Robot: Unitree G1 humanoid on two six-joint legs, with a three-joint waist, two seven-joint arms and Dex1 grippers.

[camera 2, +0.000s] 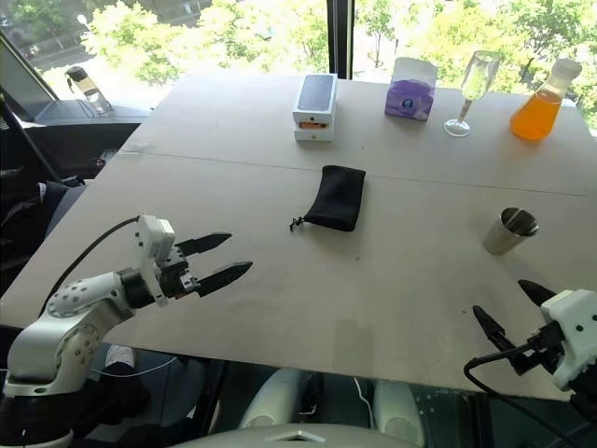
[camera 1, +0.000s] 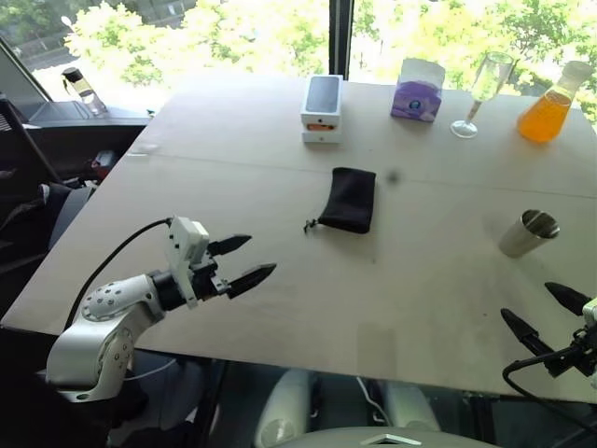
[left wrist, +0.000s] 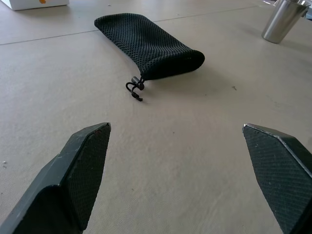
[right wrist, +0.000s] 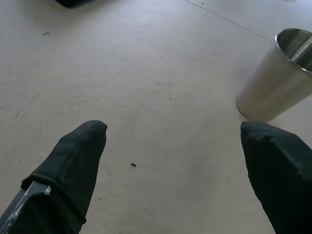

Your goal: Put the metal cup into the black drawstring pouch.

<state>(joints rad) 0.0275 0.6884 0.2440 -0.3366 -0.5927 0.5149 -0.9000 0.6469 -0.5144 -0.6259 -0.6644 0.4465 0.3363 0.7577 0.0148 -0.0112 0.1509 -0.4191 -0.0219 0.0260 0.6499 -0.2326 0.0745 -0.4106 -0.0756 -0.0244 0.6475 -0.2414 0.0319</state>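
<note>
Standing upright, metal cup beside black drawstring pouch.

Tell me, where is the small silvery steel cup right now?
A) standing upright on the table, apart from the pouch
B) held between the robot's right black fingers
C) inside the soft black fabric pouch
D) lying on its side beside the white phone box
A: the small silvery steel cup stands upright on the table, well apart from the soft black fabric pouch, and the open right gripper holds nothing.
</note>
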